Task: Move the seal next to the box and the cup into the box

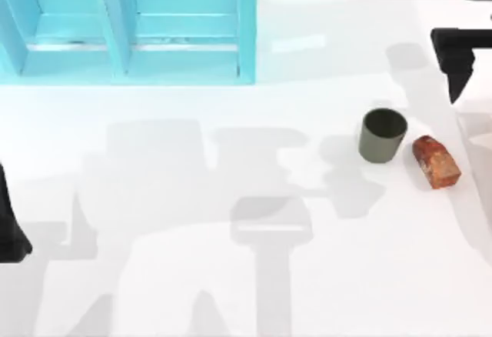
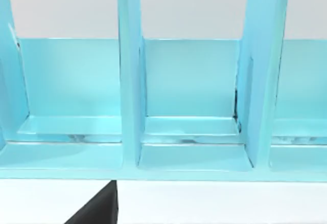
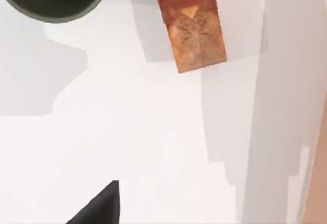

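Right gripper [image 1: 459, 71], black, two-finger, hangs at the table's far right edge, finger spread not discernible; left gripper [image 1: 11, 229], black, parked at the left edge, finger state likewise not discernible. At seven o'clock from the right gripper: dark olive-grey handleless cylindrical cup [image 1: 382, 135], upright on the white table [image 1: 231, 275]. Small reddish-brown mottled rectangular seal [image 1: 437, 161] lies flat just beside the cup, at its four o'clock; light-blue partitioned box [image 1: 131, 37] stands well apart at ten o'clock.

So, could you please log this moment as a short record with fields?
cup: upright on the table, right side, apart from the box
seal: lying just right of the cup
box: light blue, compartmented, top left
left arm: parked at the left edge
right arm: top right, beyond the seal
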